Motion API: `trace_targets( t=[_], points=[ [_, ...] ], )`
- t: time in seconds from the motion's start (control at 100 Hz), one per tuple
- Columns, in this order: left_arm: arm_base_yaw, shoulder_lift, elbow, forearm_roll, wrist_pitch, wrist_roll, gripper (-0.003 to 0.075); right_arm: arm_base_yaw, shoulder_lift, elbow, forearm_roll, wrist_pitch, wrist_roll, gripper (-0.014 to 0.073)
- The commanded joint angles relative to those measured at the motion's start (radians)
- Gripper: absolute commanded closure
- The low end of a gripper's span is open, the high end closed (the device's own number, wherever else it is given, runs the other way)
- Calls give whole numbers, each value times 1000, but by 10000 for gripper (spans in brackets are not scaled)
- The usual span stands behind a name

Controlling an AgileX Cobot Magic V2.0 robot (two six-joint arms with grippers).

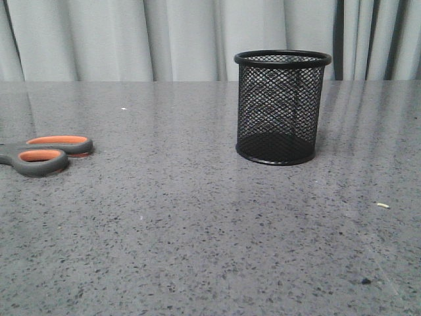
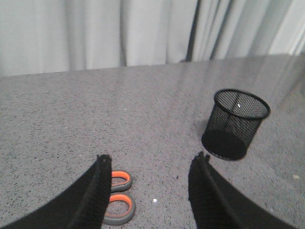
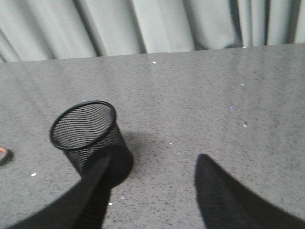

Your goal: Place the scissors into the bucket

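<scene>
The scissors (image 1: 46, 154) lie flat on the grey table at the far left; only their grey handles with orange lining show, the blades are out of frame. In the left wrist view the handle loops (image 2: 119, 200) lie just beside my left finger, partly hidden by it. My left gripper (image 2: 151, 160) is open and empty above the table. The bucket (image 1: 281, 106), a black wire-mesh cup, stands upright right of centre; it also shows in the left wrist view (image 2: 236, 124) and the right wrist view (image 3: 90, 138). My right gripper (image 3: 152, 162) is open and empty beside the bucket.
The grey speckled table (image 1: 197, 230) runs back to pale curtains (image 1: 131, 33). A few small crumbs lie on it, one near the right (image 1: 383, 205). Neither arm shows in the front view.
</scene>
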Motion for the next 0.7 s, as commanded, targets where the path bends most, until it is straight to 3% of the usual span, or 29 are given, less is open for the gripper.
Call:
trace_targets(
  t=[0.0,0.24,0.34,0.53,0.69],
  points=[
    [-59,108,-127,97,59,13,363,19,20,-57,5,-49,-13,155],
    [-193,435,-417,442,365,25,363,29,20,-59,13,-39,-13,156],
    [-234,563,-518,611,477,95,363,31,20,-59,13,-31,-13,156],
    [-286,724,-600,846,502,298,363,31,20,-59,13,-31,-13,156],
    [-279,836,-613,892,522,352,363,67,20,-59,13,-31,-13,156]
  ],
)
